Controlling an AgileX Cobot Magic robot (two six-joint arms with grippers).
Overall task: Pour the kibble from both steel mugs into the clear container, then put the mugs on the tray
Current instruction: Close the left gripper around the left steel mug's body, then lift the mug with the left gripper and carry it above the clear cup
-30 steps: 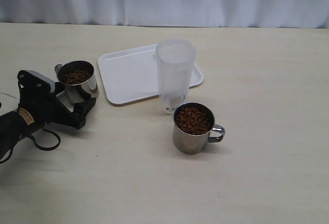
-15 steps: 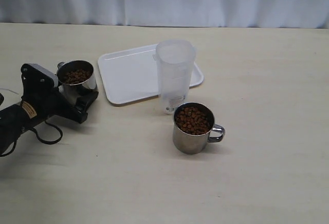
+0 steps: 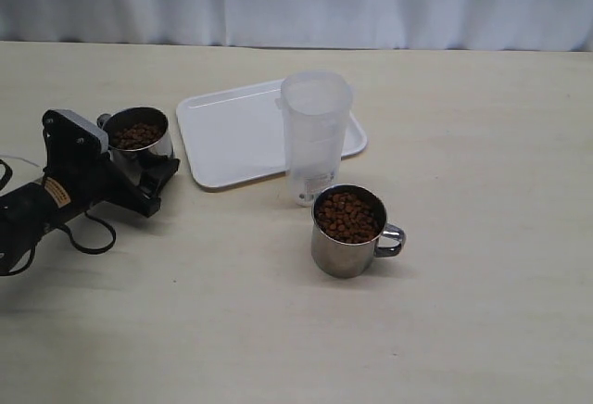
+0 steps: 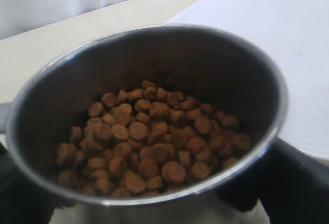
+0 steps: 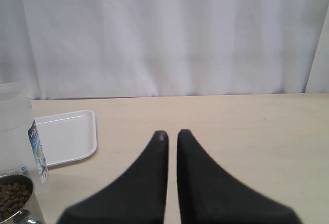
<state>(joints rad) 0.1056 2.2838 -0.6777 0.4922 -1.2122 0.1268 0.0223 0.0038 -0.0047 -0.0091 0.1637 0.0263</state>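
Kibble, small round reddish-brown pellets, is heaped loosely in two short shiny steel mugs with looped handles. The left mug stands on the pale counter, set apart from the left rim of the flat white round-cornered tray by a strip of counter. The right mug stands just beside the base of the tall translucent container, which rises at the tray's near edge. The left fingers are spread wide, one on each side of the left mug; no clamping on it is seen. The right fingers are pressed nearly together, nothing held, above open counter. A second earlier the left fingers already flanked the mug; they have barely moved since.
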